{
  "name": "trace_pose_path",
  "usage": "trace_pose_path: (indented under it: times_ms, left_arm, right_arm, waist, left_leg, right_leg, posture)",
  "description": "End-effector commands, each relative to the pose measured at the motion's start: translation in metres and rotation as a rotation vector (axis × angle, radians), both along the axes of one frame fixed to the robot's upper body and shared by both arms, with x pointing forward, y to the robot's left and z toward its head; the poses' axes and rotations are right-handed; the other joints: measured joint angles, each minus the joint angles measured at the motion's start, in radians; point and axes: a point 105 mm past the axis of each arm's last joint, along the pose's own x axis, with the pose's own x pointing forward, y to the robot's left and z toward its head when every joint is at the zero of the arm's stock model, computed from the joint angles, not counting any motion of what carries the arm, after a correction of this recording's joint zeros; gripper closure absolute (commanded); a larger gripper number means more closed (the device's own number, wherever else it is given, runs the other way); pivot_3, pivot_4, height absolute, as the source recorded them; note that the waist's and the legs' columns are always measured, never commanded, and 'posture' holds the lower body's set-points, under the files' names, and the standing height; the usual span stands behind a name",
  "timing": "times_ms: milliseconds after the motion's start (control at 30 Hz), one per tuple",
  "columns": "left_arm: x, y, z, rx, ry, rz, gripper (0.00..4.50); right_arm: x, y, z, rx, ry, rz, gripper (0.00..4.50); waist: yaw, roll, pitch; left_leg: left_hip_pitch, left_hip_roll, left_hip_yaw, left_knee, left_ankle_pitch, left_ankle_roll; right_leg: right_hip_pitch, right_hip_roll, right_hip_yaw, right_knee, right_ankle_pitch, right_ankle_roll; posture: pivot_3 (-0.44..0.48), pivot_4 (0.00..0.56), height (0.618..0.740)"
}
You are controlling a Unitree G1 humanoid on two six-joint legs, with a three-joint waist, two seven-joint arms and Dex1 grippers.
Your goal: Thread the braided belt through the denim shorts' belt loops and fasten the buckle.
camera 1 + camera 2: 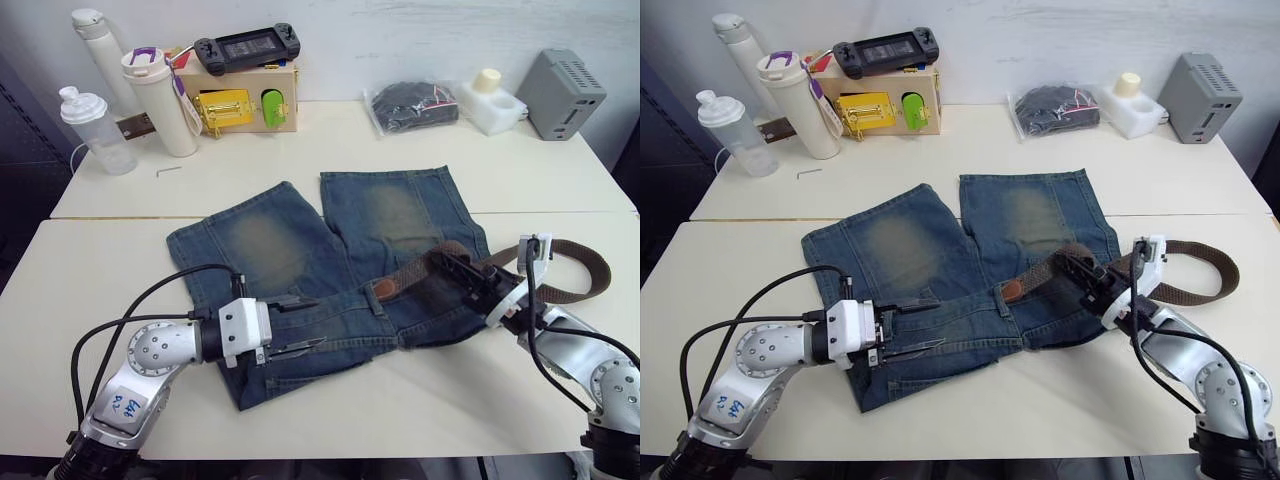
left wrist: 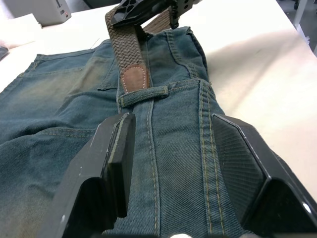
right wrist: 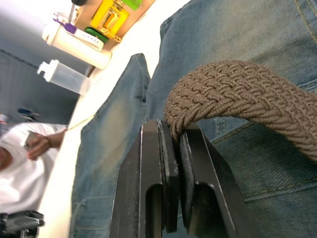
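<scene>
Right gripper [image 1: 1087, 272] was seen clamped on the braided belt [image 3: 233, 94], its two black fingers [image 3: 168, 168] pressed together with the woven strap pinched between the tips. Left gripper [image 1: 297, 323] was held part open over the waistband of the denim shorts [image 1: 330, 250], one finger to each side of the fly seam, with nothing gripped.

Shorts were laid flat on the white table [image 1: 120, 260], waistband toward the robot and both legs pointing away, yellowish worn patches on each leg. Long axis of the belt was noted running along the waistband, from the leather tip [image 2: 134, 78] near the middle out toward the robot's right, where the strap curved in a loop on the table beyond the shorts. Tip was pointed toward the left gripper and lay just at a belt loop [image 2: 143, 95]; whether it had entered the loop could not be told. Buckle could not be made out.

No readable writing was found on belt or shorts. A person's hand [image 3: 37, 146] was noted at the far edge of the right wrist view.
</scene>
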Motion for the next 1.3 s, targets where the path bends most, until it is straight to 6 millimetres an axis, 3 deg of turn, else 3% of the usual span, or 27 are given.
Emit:
trace_pose_path:
  times_ms: [33, 367, 600, 800, 933, 1267, 1300]
  left_arm:
    - [0.000, -0.001, 0.006, -0.008, -0.033, -0.001, 1.76]
    - [0.000, -0.003, 0.009, -0.014, -0.039, 0.000, 1.76]
    - [0.001, -0.007, 0.008, -0.002, -0.055, -0.014, 1.76]
    - [0.022, -0.012, -0.002, 0.191, -0.324, -0.045, 1.76]
    - [0.033, -0.025, 0.005, 0.196, -0.455, -0.084, 1.76]
    - [0.042, -0.046, 0.001, 0.213, -0.475, -0.165, 1.76]
    - [0.043, -0.045, 0.000, 0.227, -0.479, -0.170, 2.00]
  right_arm:
    - [-0.007, 0.006, 0.015, -0.081, -0.100, 0.036, 4.50]
    - [-0.011, 0.018, -0.006, -0.195, -0.097, 0.045, 4.50]
    - [-0.020, 0.052, -0.039, -0.145, -0.018, 0.090, 4.50]
    - [-0.023, 0.055, -0.054, -0.091, 0.105, 0.092, 4.50]
    - [-0.021, 0.051, -0.053, -0.083, 0.109, 0.084, 4.50]
    - [-0.023, 0.054, -0.053, -0.079, 0.103, 0.087, 4.50]
    - [-0.023, 0.054, -0.053, -0.079, 0.100, 0.085, 4.50]
  waist:
    - [0.000, 0.000, 0.000]
    - [0.003, 0.000, 0.000]
    - [0.003, 0.000, 0.000]
    - [0.006, 0.000, 0.000]
    - [0.005, 0.000, 0.000]
    - [0.004, 0.000, 0.000]
    - [0.004, 0.000, 0.000]
  left_leg:
    - [0.000, 0.000, 0.000, 0.000, 0.000, 0.000]
    - [0.000, 0.000, 0.000, 0.000, 0.000, 0.000]
    - [0.000, 0.000, 0.000, -0.001, 0.000, 0.000]
    - [0.001, 0.000, 0.000, 0.000, 0.000, 0.000]
    - [0.001, 0.000, 0.000, -0.001, 0.000, 0.000]
    - [0.001, 0.000, 0.000, -0.001, 0.000, 0.000]
    - [0.001, 0.000, 0.000, -0.001, 0.000, 0.000]
  right_leg:
    - [0.000, 0.000, 0.000, 0.000, 0.000, 0.000]
    - [0.000, 0.000, 0.000, 0.000, 0.000, 0.000]
    - [-0.001, 0.000, 0.000, 0.000, 0.000, 0.000]
    - [-0.001, 0.000, 0.000, 0.000, 0.000, 0.000]
    - [-0.001, 0.000, 0.000, 0.000, 0.000, 0.000]
    - [-0.001, 0.001, 0.000, 0.002, 0.000, 0.000]
    - [-0.001, 0.001, 0.000, 0.002, 0.000, 0.000]
  posture:
    - [0.000, 0.150, 0.740]
    - [0.000, 0.150, 0.740]
    - [0.000, 0.150, 0.740]
    - [0.000, 0.150, 0.740]
    - [0.000, 0.150, 0.740]
    - [0.000, 0.150, 0.740]
    - [0.000, 0.150, 0.740]
